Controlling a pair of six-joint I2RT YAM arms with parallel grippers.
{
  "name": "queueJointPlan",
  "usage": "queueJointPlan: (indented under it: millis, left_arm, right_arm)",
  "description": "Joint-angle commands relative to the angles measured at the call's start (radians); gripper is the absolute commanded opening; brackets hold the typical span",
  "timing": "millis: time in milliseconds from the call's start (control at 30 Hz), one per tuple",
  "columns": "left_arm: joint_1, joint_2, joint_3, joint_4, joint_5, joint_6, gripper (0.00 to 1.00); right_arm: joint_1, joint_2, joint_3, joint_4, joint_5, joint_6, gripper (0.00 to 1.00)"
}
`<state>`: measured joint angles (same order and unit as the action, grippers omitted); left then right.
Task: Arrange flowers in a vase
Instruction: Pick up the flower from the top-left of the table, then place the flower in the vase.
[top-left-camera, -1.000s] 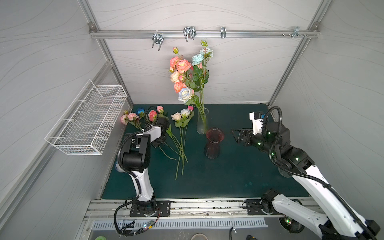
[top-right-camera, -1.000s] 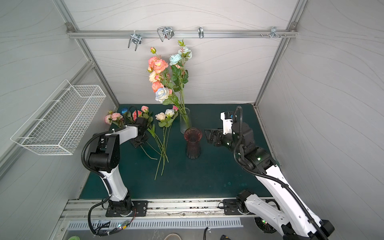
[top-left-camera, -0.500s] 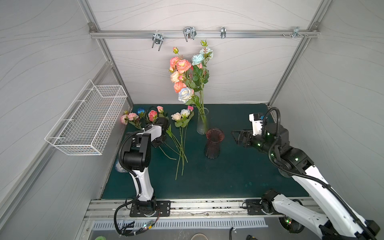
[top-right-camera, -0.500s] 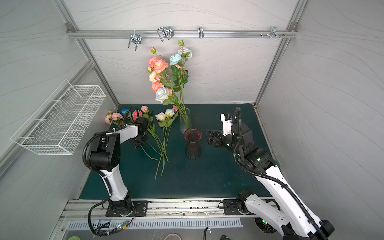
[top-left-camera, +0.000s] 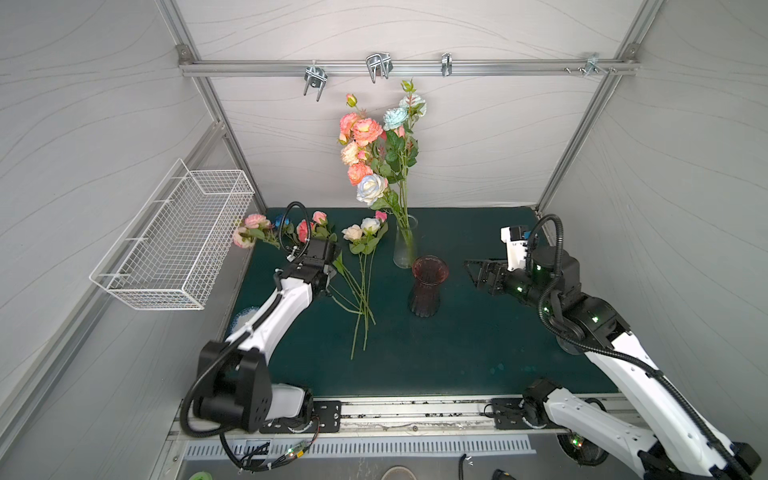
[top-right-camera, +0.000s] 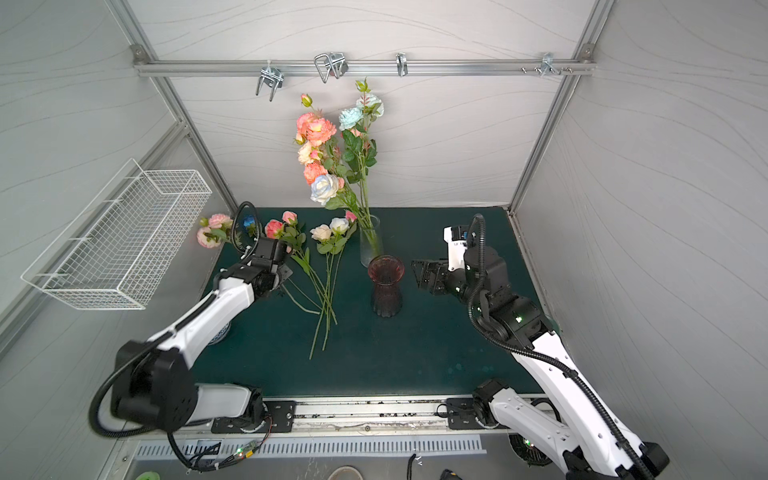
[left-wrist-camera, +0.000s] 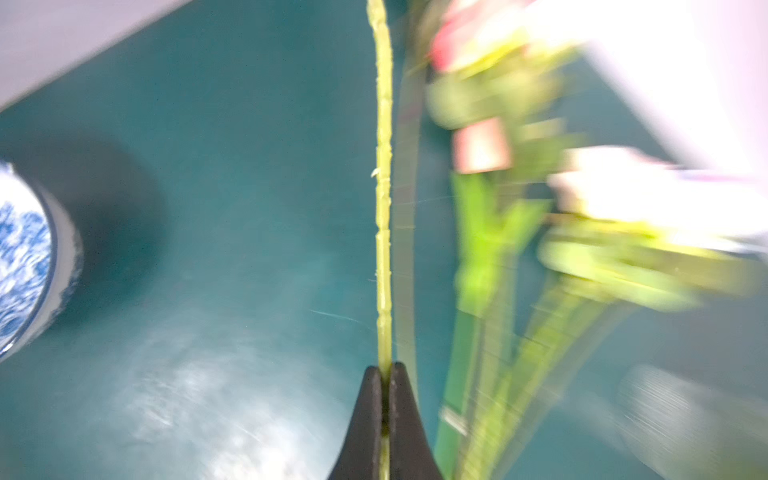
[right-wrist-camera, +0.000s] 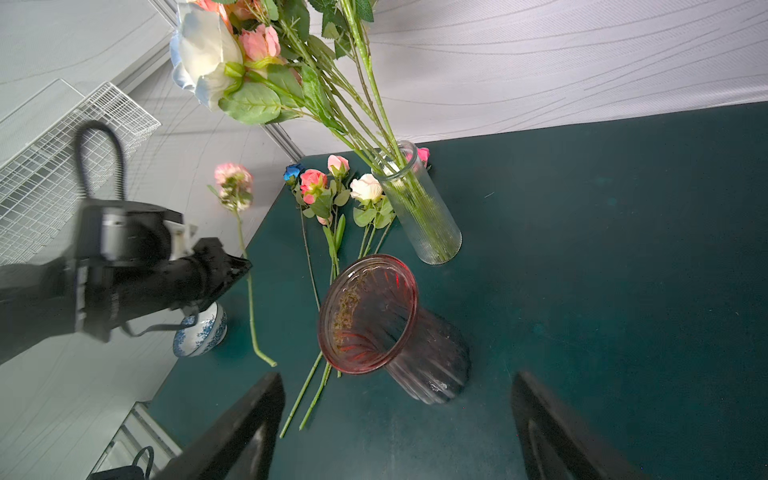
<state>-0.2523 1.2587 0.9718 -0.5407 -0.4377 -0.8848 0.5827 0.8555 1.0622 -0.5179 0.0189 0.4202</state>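
Two arms work over one dark green surface (top-left-camera: 457, 353). It carries four vessels, one a clear glass partly hidden under the right arm. One ribbed clear vase (top-left-camera: 405, 249) stands upright at the back middle. One fluted red vase (top-left-camera: 428, 286), empty and upright, is just in front of it. One blue-and-white bowl (right-wrist-camera: 203, 336) sits near the left edge beside the left arm. The flowers (top-left-camera: 366, 129) fall into three lots. The bunch standing in the clear vase shows at least eight blooms in peach, cream, pale blue and white, plus two closed buds at the top; they overlap too much for an exact count. Six blooms show on the surface between the left arm and the clear vase: one deep blue rose (right-wrist-camera: 294, 171), three pink and two white. Their long stems fan toward the near edge and cross, so the stems cannot be counted surely. The left gripper (left-wrist-camera: 386, 374) is clamped tight on a single green stem (right-wrist-camera: 249, 299) that carries two pink blooms (top-left-camera: 254, 220) at the back left corner. The right gripper (top-left-camera: 473, 274) is spread wide and holds nothing, just beside the red vase and pointed at it without touching. One white wire basket (top-left-camera: 178, 245) hangs on the left wall, and four metal fittings (top-left-camera: 378, 66) hang from one rail (top-left-camera: 519, 66) above.
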Motion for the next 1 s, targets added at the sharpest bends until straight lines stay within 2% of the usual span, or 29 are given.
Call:
queueJointPlan:
  millis: [0,67,167,267,367,500,600,767,967]
  left_arm:
    - [-0.120,-0.188,0.020,-0.018,-0.141,0.059,0.00]
    - [-0.218,-0.311,0.044,-0.037,-0.186,0.128,0.00]
    - [-0.373,-0.478,0.052,0.000,-0.192,0.234,0.00]
    - [-0.500,-0.581,0.032,0.098,-0.070,0.366,0.00]
    - [-0.610,-0.599,0.034,0.193,0.058,0.489,0.00]
    - [-0.703,-0.524,0.060,0.325,0.084,0.627,0.00]
    - [-0.753,-0.403,0.114,0.433,0.035,0.720,0.00]
    - [-0.757,-0.257,0.113,0.735,0.013,0.812,0.00]
    - [-0.757,-0.062,0.179,0.984,0.018,0.869,0.00]
  right_arm:
    - [-0.006,-0.009,0.001,0.008,-0.005,0.003,0.87]
    - [-0.006,-0.017,0.000,0.006,-0.008,-0.003,0.87]
    - [-0.006,-0.037,-0.013,0.042,-0.054,-0.020,0.88]
    - [-0.004,-0.040,-0.027,0.148,-0.236,-0.050,0.88]
    - [0.019,-0.017,0.001,0.182,-0.283,-0.068,0.88]
    - [0.049,-0.023,0.014,0.214,-0.273,-0.078,0.88]
    - [0.060,-0.057,0.008,0.196,-0.202,-0.081,0.88]
    - [0.060,-0.161,-0.023,0.146,-0.110,-0.093,0.88]
    - [0.059,-0.244,-0.034,0.098,-0.051,-0.123,0.88]
